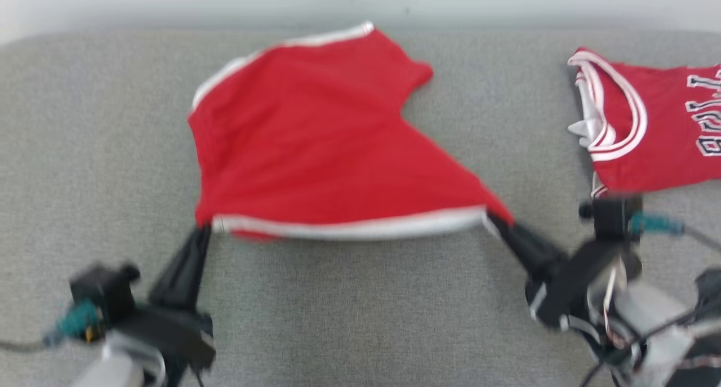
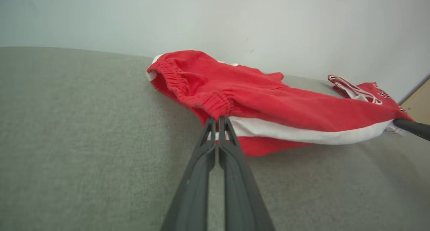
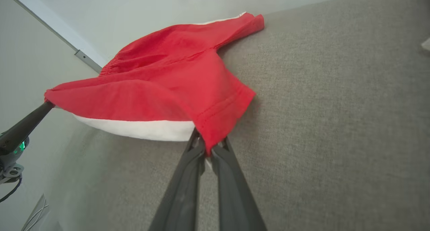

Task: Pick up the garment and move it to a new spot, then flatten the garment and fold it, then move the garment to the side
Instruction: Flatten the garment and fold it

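Taut shorts (image 1: 315, 133) edge above open cushion (image 1: 360, 308)

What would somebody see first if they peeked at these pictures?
The bright red cloth shorts with a white stripe, stretched across the middle of the grey fabric surface. The left end effector and right end effector each pinch a near corner. A red-and-white jersey lies at the far right.

You're over a grey woven surface (image 1: 360, 308), evenly lit. Behind its far edge: plain pale wall (image 1: 360, 1). Past its left end: pale trim strip (image 3: 50, 28) on the wall. Beyond its right end: tan patch (image 2: 418, 105), unclear.
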